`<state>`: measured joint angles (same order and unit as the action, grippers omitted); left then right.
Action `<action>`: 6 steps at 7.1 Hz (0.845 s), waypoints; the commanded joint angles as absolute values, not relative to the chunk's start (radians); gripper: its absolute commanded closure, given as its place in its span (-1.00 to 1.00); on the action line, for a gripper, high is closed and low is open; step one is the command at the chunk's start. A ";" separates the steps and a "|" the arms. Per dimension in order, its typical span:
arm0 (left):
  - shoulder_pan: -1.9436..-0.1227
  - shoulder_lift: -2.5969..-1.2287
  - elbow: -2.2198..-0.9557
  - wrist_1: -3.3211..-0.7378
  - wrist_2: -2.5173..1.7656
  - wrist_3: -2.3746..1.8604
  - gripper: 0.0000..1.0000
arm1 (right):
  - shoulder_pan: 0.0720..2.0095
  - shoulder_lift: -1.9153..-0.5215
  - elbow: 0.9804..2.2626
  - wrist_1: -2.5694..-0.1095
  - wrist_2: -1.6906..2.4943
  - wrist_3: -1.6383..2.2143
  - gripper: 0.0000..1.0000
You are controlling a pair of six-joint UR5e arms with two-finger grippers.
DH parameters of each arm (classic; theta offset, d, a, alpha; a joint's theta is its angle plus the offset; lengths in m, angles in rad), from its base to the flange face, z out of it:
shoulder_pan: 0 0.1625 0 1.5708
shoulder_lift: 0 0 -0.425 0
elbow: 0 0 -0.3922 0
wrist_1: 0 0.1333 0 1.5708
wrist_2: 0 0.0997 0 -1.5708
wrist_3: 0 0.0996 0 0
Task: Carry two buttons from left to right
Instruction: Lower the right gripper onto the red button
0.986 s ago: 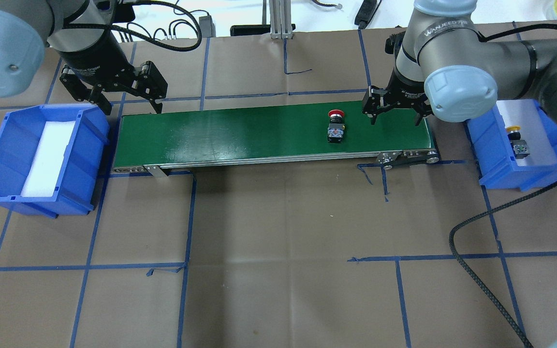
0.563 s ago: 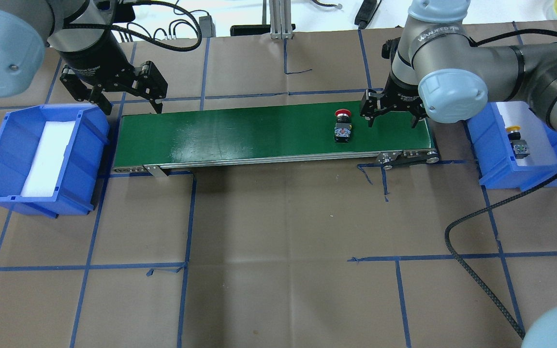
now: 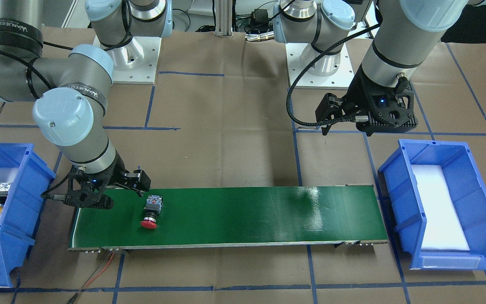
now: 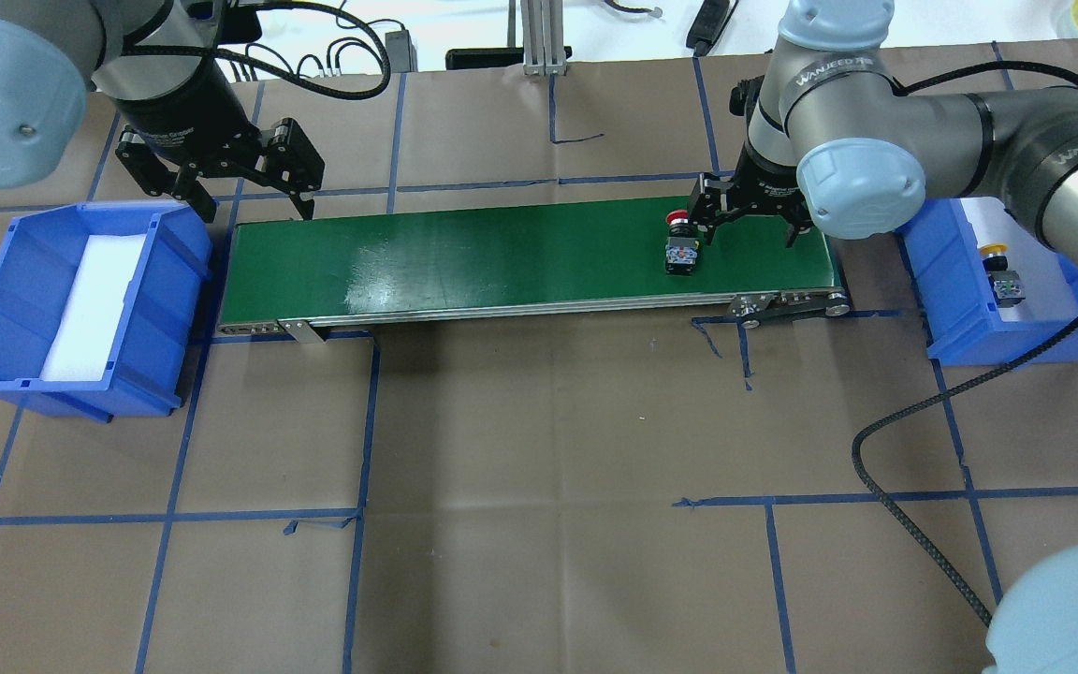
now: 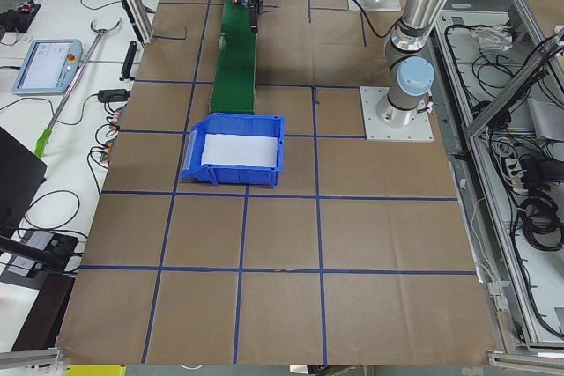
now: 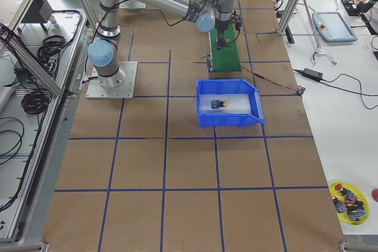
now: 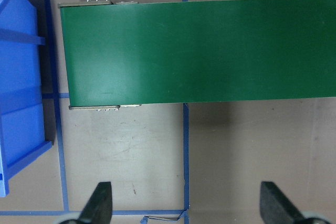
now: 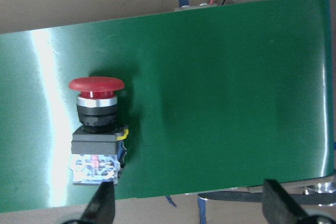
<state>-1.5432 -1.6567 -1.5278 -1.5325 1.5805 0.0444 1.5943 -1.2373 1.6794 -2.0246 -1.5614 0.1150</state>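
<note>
Left gripper (image 4: 256, 204) spread wide and empty, unmoved at the far left corner of the belt (image 4: 502, 253), just beside the left bin (image 4: 160, 300); red button (image 4: 680, 241) lies on its side near the belt's right end, carried further right than a second ago; right gripper (image 4: 750, 230), fingers parted and holding nothing, has shifted left, so one finger now sits just beside the red cap; I cannot tell whether they touch; yellow button (image 4: 1002, 271) unchanged, lying in the right bin (image 4: 946, 281).

Silver-grey arms (image 3: 15, 80) with pale-blue joint caps (image 3: 59, 116), black WANJEED bands (image 3: 13, 37), black fingers (image 7: 100, 203), braided black cables (image 4: 860, 457).
</note>
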 commanded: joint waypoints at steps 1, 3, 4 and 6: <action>-1.543 -1.657 -1.528 -1.532 1.580 0.044 -0.99 | 1.608 -1.206 1.678 -2.086 -1.519 0.117 -0.99; -1.543 -1.657 -1.528 -1.532 1.582 0.044 -0.99 | 1.617 -1.172 1.678 -2.134 -1.519 0.117 -0.99; -1.543 -1.657 -1.528 -1.532 1.580 0.044 -0.99 | 1.617 -1.157 1.680 -2.138 -1.519 0.115 -0.99; -1.543 -1.657 -1.528 -1.532 1.580 0.044 -0.99 | 1.617 -1.120 1.678 -2.138 -1.523 0.112 -0.74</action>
<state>-1.5432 -1.6567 -1.5278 -1.5325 1.5801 0.0445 1.6166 -1.1419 1.6791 -2.1374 -1.5205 0.1145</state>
